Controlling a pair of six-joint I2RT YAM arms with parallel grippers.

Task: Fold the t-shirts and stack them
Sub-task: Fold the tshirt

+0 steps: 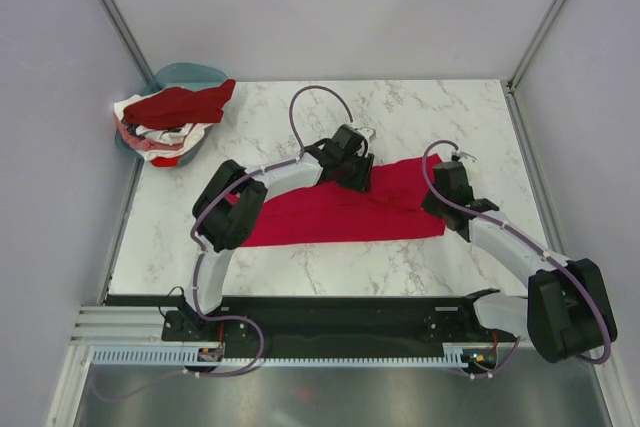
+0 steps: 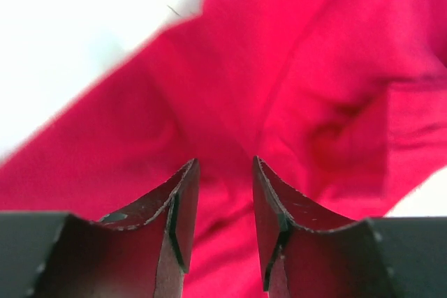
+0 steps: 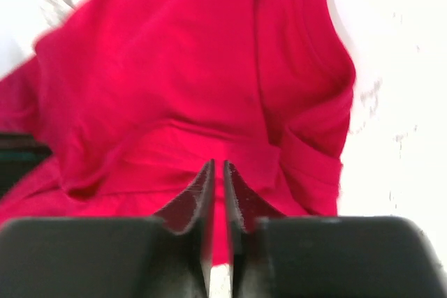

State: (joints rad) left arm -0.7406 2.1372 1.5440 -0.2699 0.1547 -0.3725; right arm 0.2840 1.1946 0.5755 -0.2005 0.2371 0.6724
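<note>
T-shirt [image 1: 330,215], crimson, lies folded across marble table [image 1: 420,107].

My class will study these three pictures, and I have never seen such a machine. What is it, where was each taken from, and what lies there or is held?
Two robot arms are bolted at the near edge of the table. The wide picture looks down from above; the other two come from a camera on each wrist. A crimson t-shirt lies spread on the table; more shirts are piled on a teal basin far left. The left gripper is open over the crimson cloth; the right gripper is nearly closed. Neither visibly holds anything.
</note>
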